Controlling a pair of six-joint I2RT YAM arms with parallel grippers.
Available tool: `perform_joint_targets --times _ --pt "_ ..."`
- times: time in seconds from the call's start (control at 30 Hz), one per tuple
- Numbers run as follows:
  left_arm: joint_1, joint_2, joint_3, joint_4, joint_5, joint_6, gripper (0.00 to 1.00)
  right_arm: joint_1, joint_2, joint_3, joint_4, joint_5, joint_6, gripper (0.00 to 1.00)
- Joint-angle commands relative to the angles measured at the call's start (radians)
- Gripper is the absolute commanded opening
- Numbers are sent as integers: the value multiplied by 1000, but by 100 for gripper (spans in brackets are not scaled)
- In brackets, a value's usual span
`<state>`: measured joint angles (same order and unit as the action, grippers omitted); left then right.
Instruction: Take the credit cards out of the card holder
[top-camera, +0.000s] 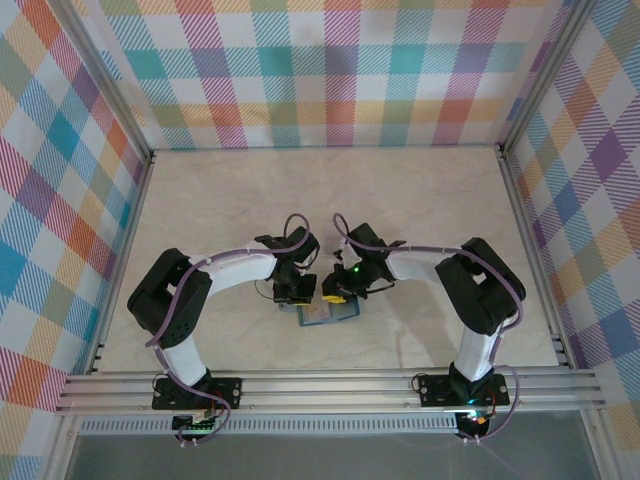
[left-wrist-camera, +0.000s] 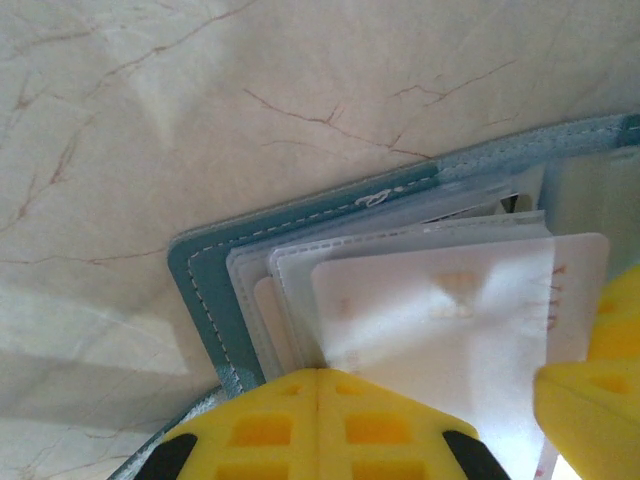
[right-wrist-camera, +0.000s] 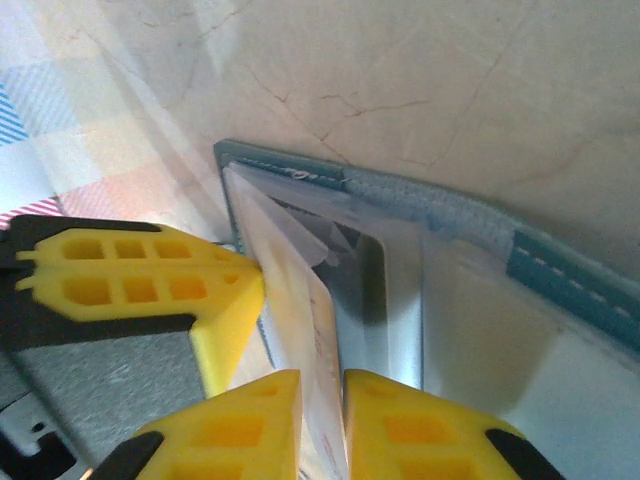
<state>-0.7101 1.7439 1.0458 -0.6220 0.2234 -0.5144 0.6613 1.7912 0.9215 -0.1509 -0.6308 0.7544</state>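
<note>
The card holder (top-camera: 325, 316) is lying open on the tabletop (top-camera: 330, 190), close to the near edge and between the two arms. In the top view the left end effector (top-camera: 296, 293) is sitting at about 10 o'clock from it and the right end effector (right-wrist-camera: 322, 385) at about 1 o'clock, both right over it.

The left end effector is clenched, its yellow fingers meeting with no gap. In the right wrist view its tip is touching the clear sleeves of the holder. Whether it is pinching a sleeve or only pressing down, I cannot tell.

The right end effector is part open around a credit card (right-wrist-camera: 300, 310). The pale card is standing on edge in the narrow slit between the two yellow fingers. This is the arm doing the pulling, and it is the nearer one to the card.

The relation that matters is the card's long axis. In the right wrist view it is running from the fingers at 6 o'clock up toward 11 o'clock, where its far end is sitting among the sleeves by the teal corner. The card is looking partly out of its pocket, not free. My judgement is that the coming pull is needing to go straight back along that axis, toward 6 o'clock, while the left side is steadying the holder. A sideways pull is likely to bend the card or drag the holder.
</note>
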Motion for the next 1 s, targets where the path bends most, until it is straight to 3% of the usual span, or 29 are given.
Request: perform_joint_targets --times 0.0,0.27,0.63,0.8,0.97 --pt "-9 67 -45 -33 -31 11 3 -14 -39 -39 112 -76 45 20" --pt "-10 68 -44 -39 -33 13 3 -22 -56 -70 140 -87 43 13" --pt "-10 59 -43 -42 -39 13 3 -25 -112 69 -346 242 -155 11" --pt "-10 58 -39 -39 -35 12 3 -22 -111 130 -451 299 -212 8" --pt "-11 59 -36 -34 -29 10 3 -17 -83 155 -456 281 -218 8"
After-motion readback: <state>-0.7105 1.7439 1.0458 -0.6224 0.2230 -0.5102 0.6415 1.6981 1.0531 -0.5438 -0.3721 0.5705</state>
